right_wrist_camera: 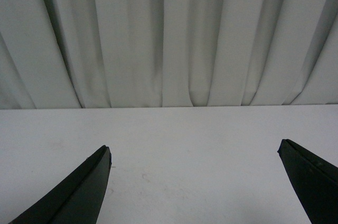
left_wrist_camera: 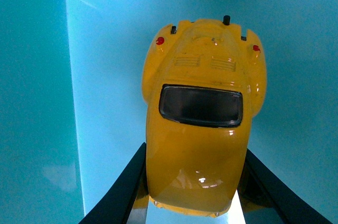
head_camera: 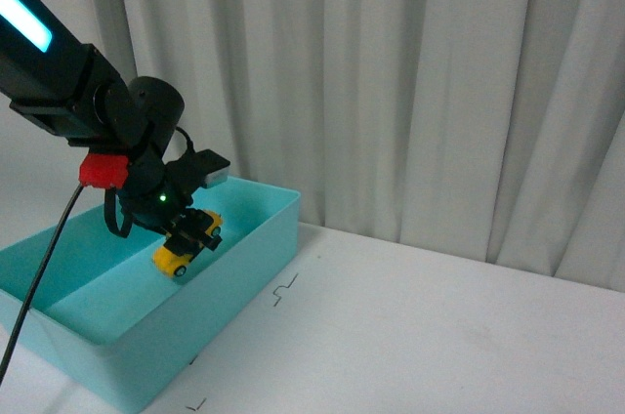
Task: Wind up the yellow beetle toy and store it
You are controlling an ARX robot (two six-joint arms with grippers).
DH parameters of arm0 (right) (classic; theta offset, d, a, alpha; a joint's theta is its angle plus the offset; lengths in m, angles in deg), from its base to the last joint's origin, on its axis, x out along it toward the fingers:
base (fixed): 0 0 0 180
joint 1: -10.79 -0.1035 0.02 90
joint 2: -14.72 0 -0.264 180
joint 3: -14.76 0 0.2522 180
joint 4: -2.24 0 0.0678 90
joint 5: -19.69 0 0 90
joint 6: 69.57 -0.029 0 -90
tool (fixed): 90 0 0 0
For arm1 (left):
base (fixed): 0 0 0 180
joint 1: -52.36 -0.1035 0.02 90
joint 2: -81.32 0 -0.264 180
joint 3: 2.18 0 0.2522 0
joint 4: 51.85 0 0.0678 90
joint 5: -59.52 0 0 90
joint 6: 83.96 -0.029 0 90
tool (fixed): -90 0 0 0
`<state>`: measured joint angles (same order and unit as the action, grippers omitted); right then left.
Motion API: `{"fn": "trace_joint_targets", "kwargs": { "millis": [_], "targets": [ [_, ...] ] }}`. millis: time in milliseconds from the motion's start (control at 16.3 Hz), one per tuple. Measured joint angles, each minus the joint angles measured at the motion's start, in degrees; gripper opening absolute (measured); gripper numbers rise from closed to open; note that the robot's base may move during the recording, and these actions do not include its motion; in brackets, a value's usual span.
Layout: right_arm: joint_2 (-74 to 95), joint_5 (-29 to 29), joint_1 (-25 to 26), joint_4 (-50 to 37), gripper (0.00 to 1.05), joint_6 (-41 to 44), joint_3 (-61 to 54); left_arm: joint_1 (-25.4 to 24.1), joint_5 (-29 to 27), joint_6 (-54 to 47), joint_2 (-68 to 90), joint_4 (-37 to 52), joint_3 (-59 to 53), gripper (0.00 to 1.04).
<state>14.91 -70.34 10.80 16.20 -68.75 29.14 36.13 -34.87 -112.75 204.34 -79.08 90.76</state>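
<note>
The yellow beetle toy (head_camera: 184,250) hangs tilted inside the light blue bin (head_camera: 256,238) at the table's left, with my left gripper (head_camera: 193,231) shut on it. In the left wrist view the yellow beetle toy (left_wrist_camera: 203,129) fills the middle, dark window up, red tail lights at its far end, both black fingers (left_wrist_camera: 124,187) pressed against its sides above the bin's floor. My right gripper (right_wrist_camera: 194,150) is open over bare white table, nothing between its fingers; it does not show in the front view.
The white table (head_camera: 439,326) stretches right of the bin, with small black corner marks (head_camera: 284,289) near the bin's wall. A grey pleated curtain (head_camera: 410,82) closes off the back. A black cable (head_camera: 39,277) hangs from the left arm across the bin.
</note>
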Motion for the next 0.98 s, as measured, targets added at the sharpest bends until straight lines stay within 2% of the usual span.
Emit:
{"fn": "trace_joint_targets", "kwargs": {
  "millis": [307,615,676,984],
  "targets": [
    [0.0,0.0,0.0,0.0,0.98,0.0,0.0,-0.8,-1.2,-0.2,2.5,-1.4,0.7,0.4],
    [0.0,0.0,0.0,0.0,0.98,0.0,0.0,-1.2,0.6,0.0,2.2,-1.7,0.7,0.95],
    [0.0,0.0,0.0,0.0,0.98,0.0,0.0,-1.2,1.5,0.0,1.6,-1.6,0.6,1.0],
    [0.0,0.0,0.0,0.0,0.98,0.0,0.0,-1.4,10.4,2.3,-9.6,6.2,-1.9,0.98]
  ]
}}
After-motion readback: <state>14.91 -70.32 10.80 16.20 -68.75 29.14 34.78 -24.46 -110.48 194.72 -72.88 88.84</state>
